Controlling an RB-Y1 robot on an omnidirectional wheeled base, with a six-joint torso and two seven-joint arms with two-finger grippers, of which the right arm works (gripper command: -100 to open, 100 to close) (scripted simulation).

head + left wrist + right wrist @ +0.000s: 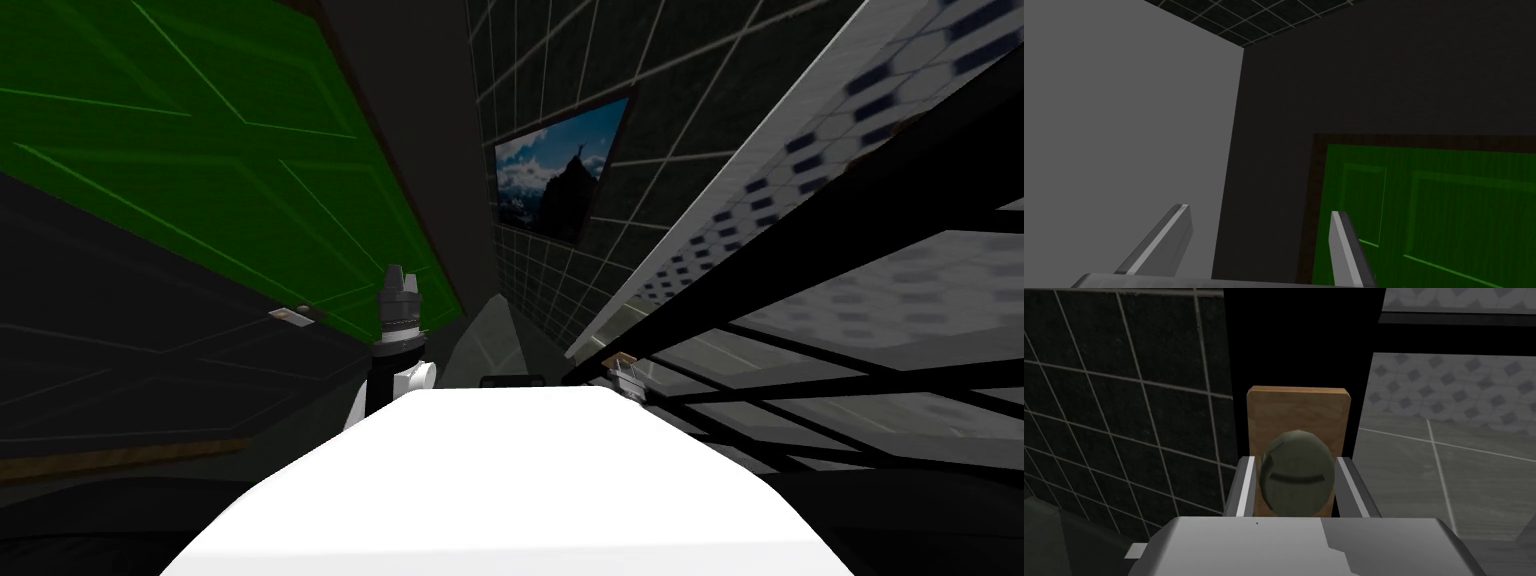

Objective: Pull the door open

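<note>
At ten o'clock in the head view, a green panelled door (200, 150) slants away in a dark frame. The left gripper (1259, 210) is raised at about eleven o'clock near that door, its fingers (1174, 235) spread and holding nothing. A framed mountain picture (555, 180) hangs at twelve. From two to three o'clock runs the black-framed glass door (800, 250). The right gripper (1296, 458) pinches the sides of its dark green round knob (1296, 480), which sits on a wooden backplate (1296, 408).

Black-framed door (1304, 338) carries a brown plate (1299, 408); olive knob (1296, 474) on it.
</note>
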